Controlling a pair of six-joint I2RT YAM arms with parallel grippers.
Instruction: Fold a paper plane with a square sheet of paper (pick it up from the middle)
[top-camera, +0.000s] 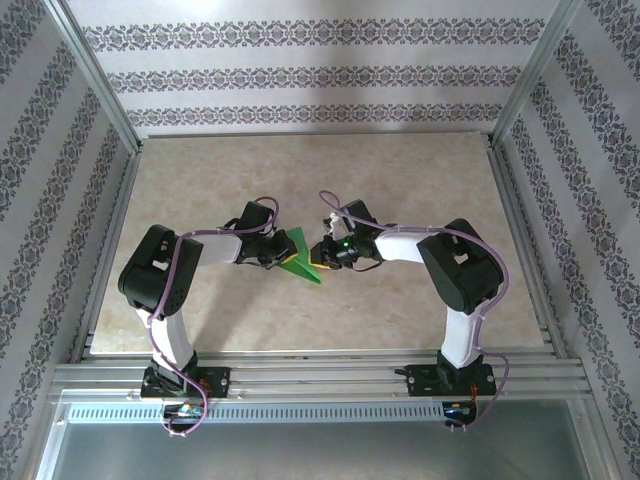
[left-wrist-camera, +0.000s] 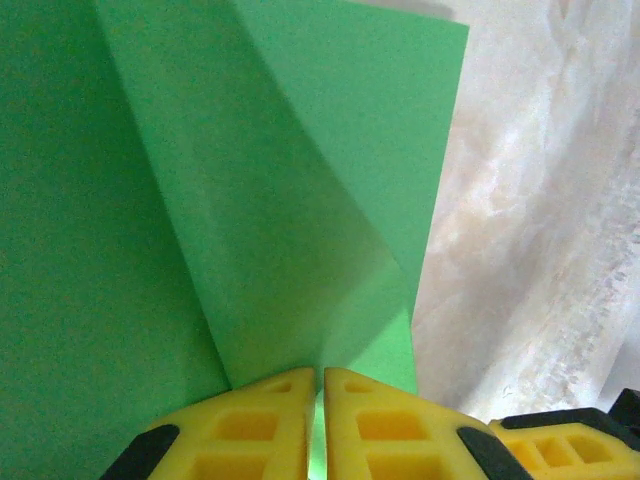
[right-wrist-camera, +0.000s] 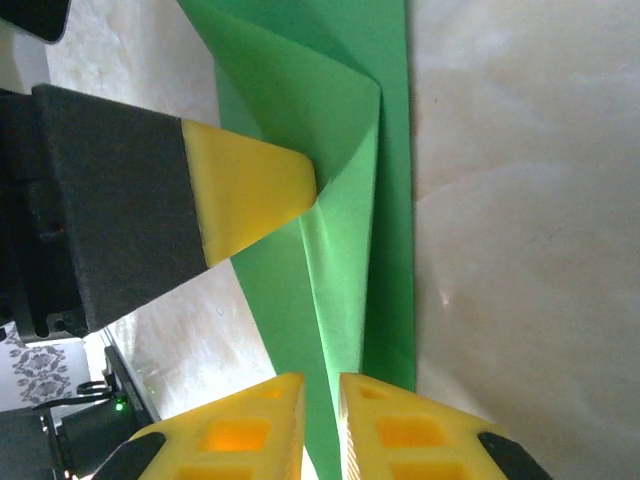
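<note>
The left fingers (left-wrist-camera: 262, 425) are pinched almost closed on an edge of the folded green paper (left-wrist-camera: 250, 200). The right fingers (right-wrist-camera: 405, 430) are part open at its opposite end. In the top view the paper lies mid-frame, between both arms, over the desk (top-camera: 420, 180).

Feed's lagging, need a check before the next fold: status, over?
Left fingers shut on green paper. Right fingers part open by it. Paper partly folded, lying between both. Nothing in the way.

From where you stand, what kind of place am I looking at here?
Likely a robot test booth: a marble-look table boxed in by an aluminium frame and patterned backdrop walls, with a left arm and a right arm bolted at its near edge.
</note>
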